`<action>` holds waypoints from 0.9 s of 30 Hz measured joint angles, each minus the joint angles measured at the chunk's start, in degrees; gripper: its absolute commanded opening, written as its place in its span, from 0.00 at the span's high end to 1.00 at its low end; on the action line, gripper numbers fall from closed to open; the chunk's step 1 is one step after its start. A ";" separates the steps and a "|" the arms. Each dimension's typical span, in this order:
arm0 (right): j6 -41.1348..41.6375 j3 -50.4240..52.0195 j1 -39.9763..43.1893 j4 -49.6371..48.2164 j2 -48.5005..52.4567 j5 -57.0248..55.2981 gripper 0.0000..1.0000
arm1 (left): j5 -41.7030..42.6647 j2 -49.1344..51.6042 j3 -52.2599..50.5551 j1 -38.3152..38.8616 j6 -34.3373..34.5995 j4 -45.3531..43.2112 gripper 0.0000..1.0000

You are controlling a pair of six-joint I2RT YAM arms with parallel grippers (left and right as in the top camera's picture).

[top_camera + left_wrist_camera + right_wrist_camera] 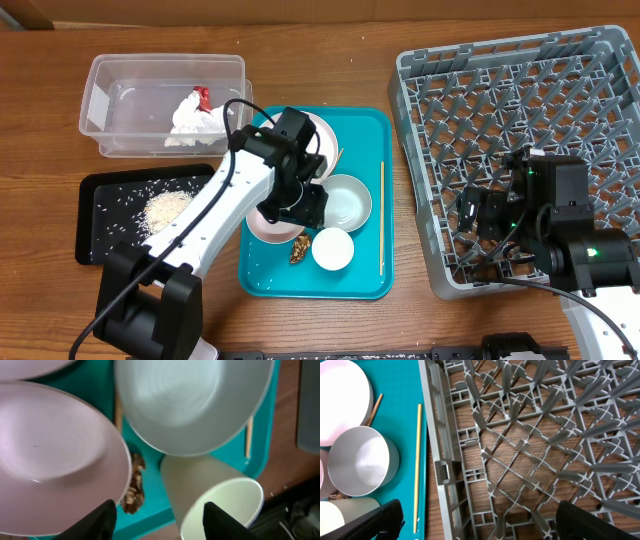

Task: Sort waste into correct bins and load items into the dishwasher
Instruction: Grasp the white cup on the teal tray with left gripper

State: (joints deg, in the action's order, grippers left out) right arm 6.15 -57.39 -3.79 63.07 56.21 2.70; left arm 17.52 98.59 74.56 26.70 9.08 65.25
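My left gripper hung released over the teal tray, its jaws apart and nothing between them. The lump lay just below and ahead, close to one fingertip and not centred. It was tucked against the rim of the pink bowl, with the cup just beside my other finger. I judged the step to be gripping the white cup by its rim. To do it well I would shift sideways until the cup's rim sat midway, descend without nudging bowl or lump, and close softly. My right gripper waited spread and empty, the rack directly beneath it.
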 measured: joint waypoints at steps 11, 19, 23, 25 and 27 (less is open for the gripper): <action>0.00 0.00 0.00 -0.02 0.00 0.00 0.00 | -1.33 0.00 -0.48 6.62 -2.58 1.36 0.57; 0.02 0.00 0.00 0.66 0.00 0.02 0.00 | -6.47 0.09 -3.52 8.48 1.33 -1.31 0.96; 0.00 0.00 0.00 0.63 0.00 0.00 0.00 | -4.74 0.11 -3.37 8.24 1.53 -2.38 0.96; -0.02 0.00 0.00 0.66 0.00 -0.07 0.00 | -2.01 0.11 -2.75 7.48 1.22 -1.14 0.96; 0.02 0.00 0.00 0.66 0.00 -1.18 0.00 | 3.21 0.22 -0.85 5.68 -0.90 1.31 0.96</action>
State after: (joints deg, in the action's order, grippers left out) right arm 6.17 -57.39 -3.79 63.72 56.21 1.52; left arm 20.73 98.80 73.71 32.38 8.19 66.57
